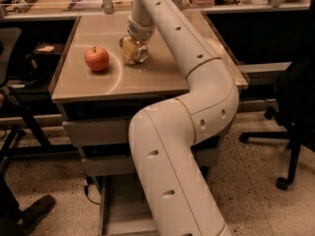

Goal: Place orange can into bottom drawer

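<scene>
The orange can (141, 54) is on the tan cabinet top (147, 77), near its back middle, tilted so that a silvery end faces me. My gripper (134, 49) comes down on it from above, at the end of the white arm (197, 63). A yellowish finger (127, 48) presses on the can's left side and the other finger is hidden behind it. The gripper is still closing on the can. The bottom drawer (118, 205) is pulled out at floor level, and the arm's lower link covers its right part.
A red apple (97, 58) sits on the cabinet top left of the can. The two upper grey drawers (93, 132) are closed. A black office chair (295, 107) stands at the right, a person's shoe (29, 210) at bottom left, cluttered desks behind.
</scene>
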Controlling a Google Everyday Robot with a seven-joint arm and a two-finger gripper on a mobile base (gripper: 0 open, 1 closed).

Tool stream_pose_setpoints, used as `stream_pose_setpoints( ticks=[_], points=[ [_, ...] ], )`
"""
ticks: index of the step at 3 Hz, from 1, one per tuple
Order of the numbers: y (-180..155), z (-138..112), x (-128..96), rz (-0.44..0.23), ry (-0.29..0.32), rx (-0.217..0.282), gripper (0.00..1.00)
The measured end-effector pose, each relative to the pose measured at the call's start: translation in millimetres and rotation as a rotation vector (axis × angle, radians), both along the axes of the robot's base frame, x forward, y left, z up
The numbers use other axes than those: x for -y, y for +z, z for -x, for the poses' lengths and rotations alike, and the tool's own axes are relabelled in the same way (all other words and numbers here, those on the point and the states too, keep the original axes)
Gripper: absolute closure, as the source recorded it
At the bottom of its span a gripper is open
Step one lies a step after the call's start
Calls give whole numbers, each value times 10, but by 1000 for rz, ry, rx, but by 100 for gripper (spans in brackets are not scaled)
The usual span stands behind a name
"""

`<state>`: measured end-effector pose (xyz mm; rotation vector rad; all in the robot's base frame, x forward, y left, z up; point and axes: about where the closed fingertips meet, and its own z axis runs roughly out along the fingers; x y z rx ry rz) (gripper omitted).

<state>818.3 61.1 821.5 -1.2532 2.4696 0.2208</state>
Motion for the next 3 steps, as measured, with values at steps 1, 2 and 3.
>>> stream_pose_setpoints(
  ticks=[1,2,3],
  points=[
    [0,0,0,0,0,0,66],
    [1,-1,-1,0,0,1,89],
    [75,-32,-42,-20,23,30,100]
  ],
)
